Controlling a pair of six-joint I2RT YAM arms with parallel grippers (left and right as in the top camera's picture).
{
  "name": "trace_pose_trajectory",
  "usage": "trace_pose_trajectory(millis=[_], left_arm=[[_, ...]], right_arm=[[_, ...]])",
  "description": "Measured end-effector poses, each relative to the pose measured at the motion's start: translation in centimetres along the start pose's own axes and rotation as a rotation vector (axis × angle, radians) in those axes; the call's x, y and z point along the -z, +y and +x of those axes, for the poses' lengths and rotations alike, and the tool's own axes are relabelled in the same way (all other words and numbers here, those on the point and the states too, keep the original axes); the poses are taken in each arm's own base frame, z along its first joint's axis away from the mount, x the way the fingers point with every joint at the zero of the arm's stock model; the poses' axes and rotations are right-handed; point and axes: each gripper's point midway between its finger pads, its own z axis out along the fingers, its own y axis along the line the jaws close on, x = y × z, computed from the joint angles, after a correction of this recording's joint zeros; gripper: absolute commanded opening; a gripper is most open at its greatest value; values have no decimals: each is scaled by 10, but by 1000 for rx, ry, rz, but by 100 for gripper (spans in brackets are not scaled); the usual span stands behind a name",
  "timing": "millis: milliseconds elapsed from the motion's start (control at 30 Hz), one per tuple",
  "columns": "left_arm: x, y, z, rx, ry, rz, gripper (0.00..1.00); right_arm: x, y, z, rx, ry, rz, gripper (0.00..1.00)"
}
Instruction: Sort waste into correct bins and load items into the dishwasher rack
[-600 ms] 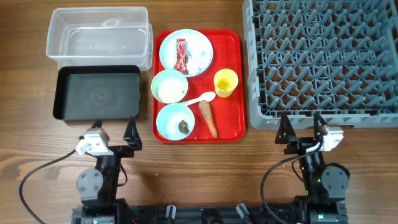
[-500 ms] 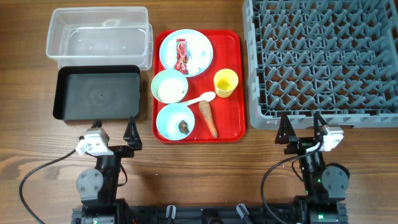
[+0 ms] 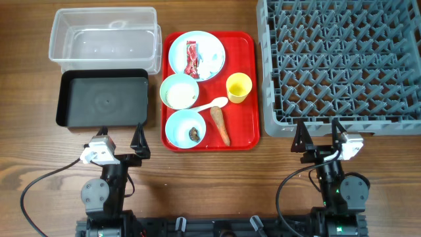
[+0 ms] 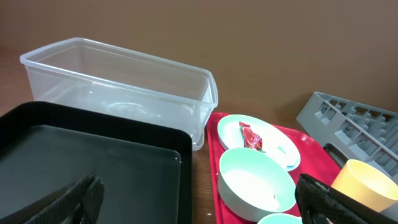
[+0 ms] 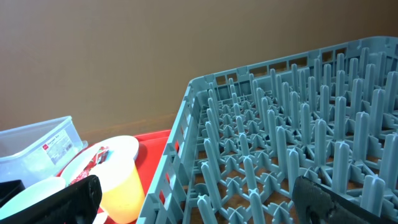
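A red tray [image 3: 247, 125] holds a light blue plate [image 3: 212, 47] with a red wrapper [image 3: 191, 57] and crumpled white paper [image 3: 212, 60], a bowl with white grains [image 3: 179, 91], a bowl with a brown scrap [image 3: 185, 128], a yellow cup [image 3: 238, 87], a white spoon [image 3: 209, 104] and a carrot [image 3: 220, 126]. The clear tub [image 3: 105, 38] and black tray [image 3: 102, 97] lie left. The grey rack [image 3: 339, 62] lies right. My left gripper [image 3: 120, 140] is open and empty at the front left. My right gripper [image 3: 320, 135] is open and empty in front of the rack.
In the left wrist view the black tray [image 4: 93, 162] and clear tub [image 4: 118, 87] lie ahead, with a bowl [image 4: 255, 183] and the plate [image 4: 267, 140] to the right. In the right wrist view the rack [image 5: 292, 143] fills the right and the yellow cup [image 5: 121, 186] is left.
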Motion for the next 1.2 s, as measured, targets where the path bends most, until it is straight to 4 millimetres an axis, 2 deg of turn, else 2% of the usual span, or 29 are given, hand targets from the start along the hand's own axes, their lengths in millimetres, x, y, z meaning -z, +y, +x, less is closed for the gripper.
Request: trace_pose_trajectory(millis=[600, 700, 733, 800, 833, 933, 1000, 1067, 1133, 1200], left_arm=[[0, 0, 0, 0, 0, 0, 100], [0, 1, 0, 0, -1, -3, 100], [0, 1, 0, 0, -2, -8, 100], [0, 2, 0, 0, -2, -10, 100], [0, 2, 0, 0, -2, -10, 100], [0, 2, -1, 0, -5, -10, 100], [0, -3, -7, -3, -27, 12, 100], [0, -4, -6, -3, -24, 20, 100], [0, -4, -5, -1, -3, 18, 100], [0, -10, -25, 1, 16, 16, 100]], right_arm=[[0, 0, 0, 0, 0, 0, 100], [0, 0, 0, -45, 0, 0, 100], [0, 3, -11, -117, -45, -15, 100], [1, 5, -17, -169, -67, -24, 100], [2, 8, -30, -198, -120, -45, 100], [4, 9, -41, -226, -164, -54, 100], [10, 26, -64, -193, -247, -147, 100], [13, 38, -68, -120, -245, -200, 100], [17, 48, -81, -57, -253, -231, 100], [20, 61, -106, 12, -261, -256, 100]])
